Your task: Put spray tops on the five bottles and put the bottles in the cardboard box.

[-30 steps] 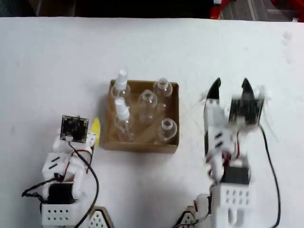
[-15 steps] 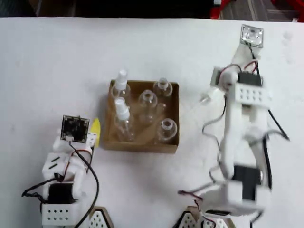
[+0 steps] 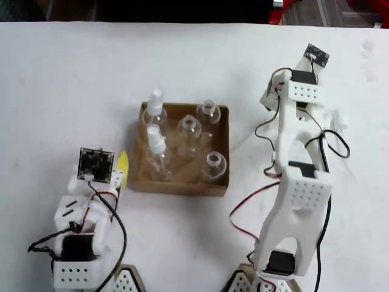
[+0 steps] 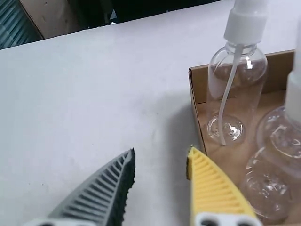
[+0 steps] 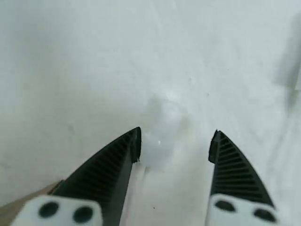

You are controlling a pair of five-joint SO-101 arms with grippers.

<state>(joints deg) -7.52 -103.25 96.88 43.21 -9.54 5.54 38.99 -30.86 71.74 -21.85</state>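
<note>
One white spray top (image 5: 162, 123) lies on the table (image 5: 70, 56) between the right gripper's (image 5: 177, 132) wide-open jaws.

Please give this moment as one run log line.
cardboard box: five bottles inside, two with spray tops | left gripper: open beside box | right gripper: open, white piece between jaws

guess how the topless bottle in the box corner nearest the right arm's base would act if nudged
The topless bottle looks clear and empty, so probably light and easy to tip. Its round body might roll if it fell, though the cardboard box wall may catch it.
</note>
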